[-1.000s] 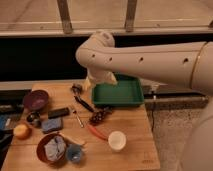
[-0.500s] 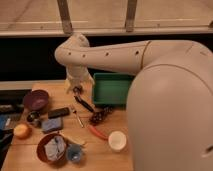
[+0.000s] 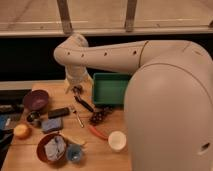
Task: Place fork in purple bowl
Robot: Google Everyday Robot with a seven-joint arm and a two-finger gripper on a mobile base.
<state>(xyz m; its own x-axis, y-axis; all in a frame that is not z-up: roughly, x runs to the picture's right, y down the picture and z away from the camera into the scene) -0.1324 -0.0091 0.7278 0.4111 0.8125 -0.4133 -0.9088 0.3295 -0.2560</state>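
The purple bowl stands at the table's left side, round and dark, with nothing in it. The fork, slim and silvery, lies flat on the wood near the table's middle, to the right of the bowl. My gripper hangs at the end of the white arm, well above the table's far part. It is above the fork and over the head of a black-handled utensil. It is apart from the fork.
A green tray stands right of the gripper. Dark grapes, an orange-red stick, a white cup, a reddish-brown bowl with grey cloth, a blue cup, a blue sponge and an orange fruit lie around.
The arm has swung left and closer to the camera, filling the right of the view. The gripper has moved left from the green tray to above the utensils.
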